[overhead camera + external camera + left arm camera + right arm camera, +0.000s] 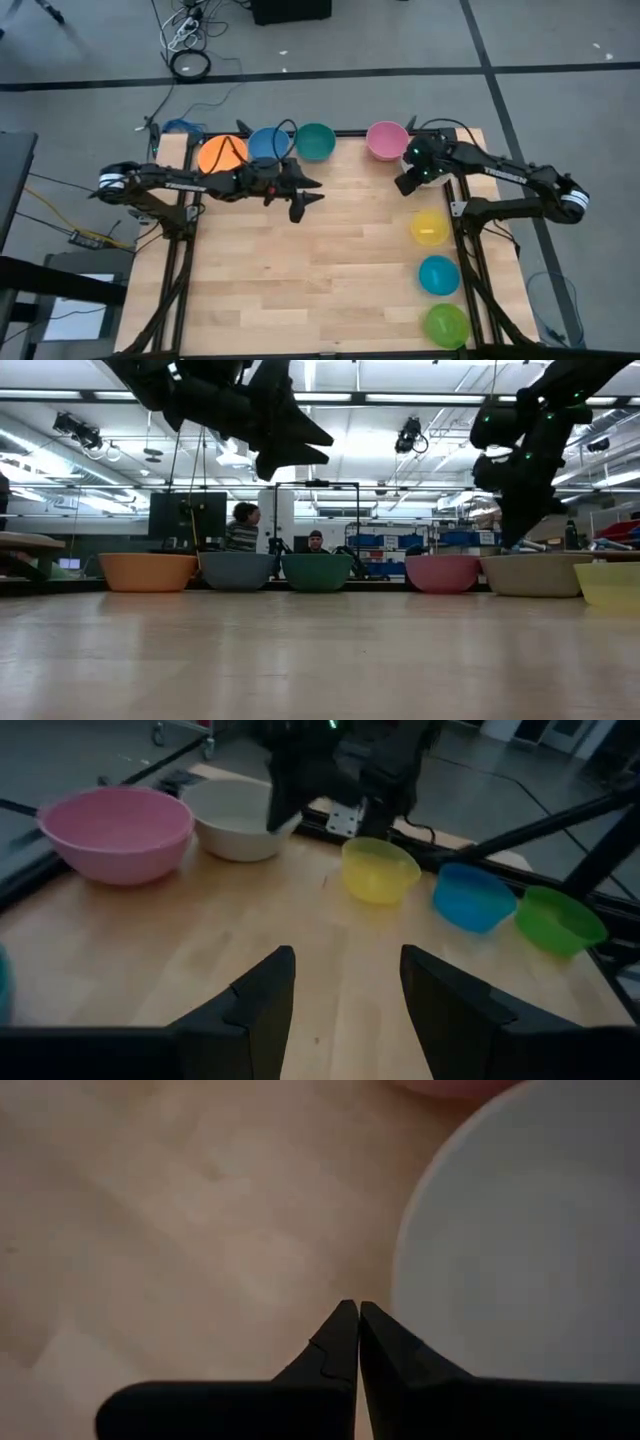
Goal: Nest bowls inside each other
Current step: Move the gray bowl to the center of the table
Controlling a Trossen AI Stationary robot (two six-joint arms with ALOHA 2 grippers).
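Observation:
Orange (222,153), blue (267,143), teal (315,141) and pink (387,139) bowls stand on their bases along the table's far edge. Yellow (430,227), cyan (439,274) and lime green (446,325) bowls stand in a line down the right edge. A grey-white bowl (240,820) sits next to the pink one, hidden under my right arm in the high view. My left gripper (308,197) hovers open, near the blue and teal bowls, holding nothing. My right gripper (357,1315) is shut, pointing steeply down above the wood just beside the grey-white bowl's rim (420,1250).
The wooden table top (320,260) is bare across its middle and near left. Black frame rails (470,290) run along both sides. Beyond the far edge, people sit in the room behind (245,525).

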